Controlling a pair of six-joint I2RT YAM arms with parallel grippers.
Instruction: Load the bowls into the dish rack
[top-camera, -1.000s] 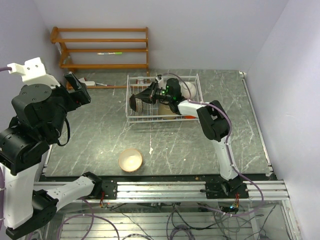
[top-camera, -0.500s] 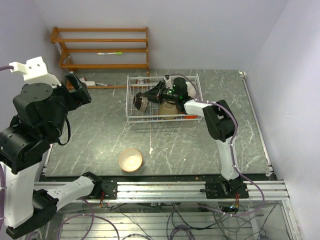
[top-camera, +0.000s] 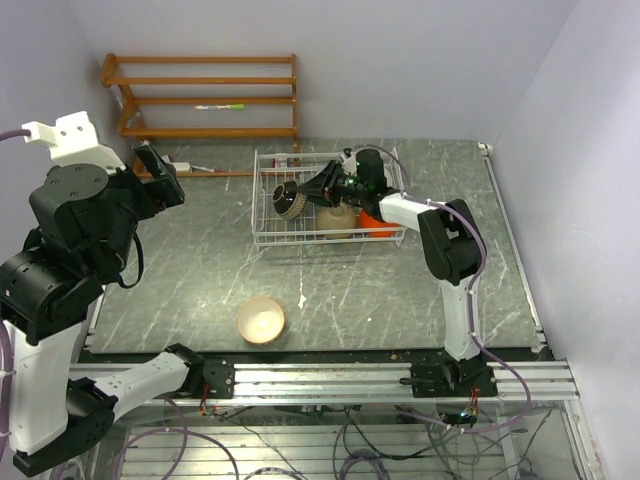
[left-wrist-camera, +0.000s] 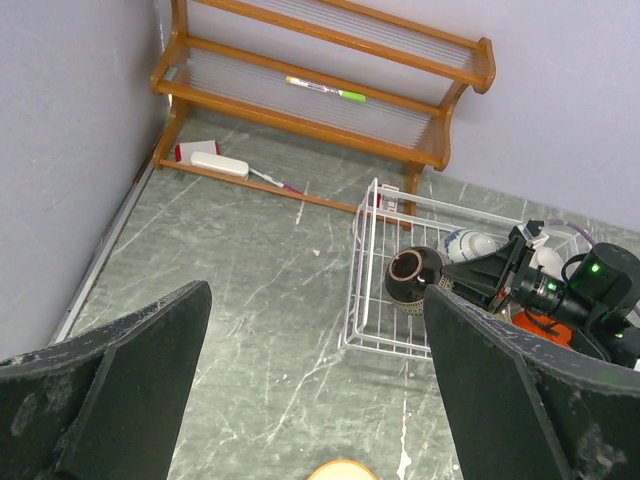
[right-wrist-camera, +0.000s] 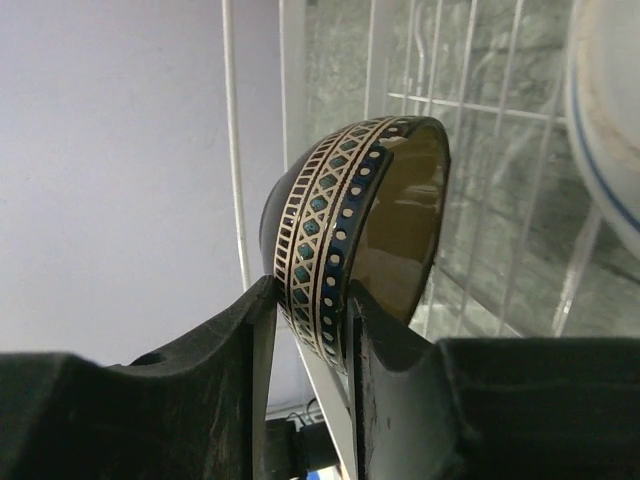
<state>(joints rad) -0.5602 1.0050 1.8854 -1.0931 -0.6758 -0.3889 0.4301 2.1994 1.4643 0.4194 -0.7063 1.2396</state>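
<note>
The white wire dish rack (top-camera: 268, 238) stands at the back middle of the table and shows in the left wrist view (left-wrist-camera: 372, 330) too. My right gripper (top-camera: 305, 193) is opening, letting go of the rim of a black bowl with a patterned band (top-camera: 288, 200), set on edge in the rack's left part; its fingers (right-wrist-camera: 250, 330) stand parted about the rim of that bowl (right-wrist-camera: 335, 215). A beige bowl (top-camera: 336, 218) and an orange-red bowl (top-camera: 376, 223) lie in the rack. A blue-and-white bowl (left-wrist-camera: 468, 243) sits at its back. A tan bowl (top-camera: 261, 319) rests on the table in front. My left gripper (top-camera: 160, 178) is open and empty, high at the left.
An orange-brown wooden shelf (top-camera: 205, 95) stands against the back wall with a green-and-white pen (top-camera: 220, 106) on it. A small white and red brush (left-wrist-camera: 212, 162) lies by the shelf's foot. A white speck (top-camera: 302, 299) lies near the tan bowl. Walls close both sides.
My right gripper has shifted a little right and back with the black bowl, staying over the rack's left part. The orange-red bowl has come into view. The left arm has barely moved.
</note>
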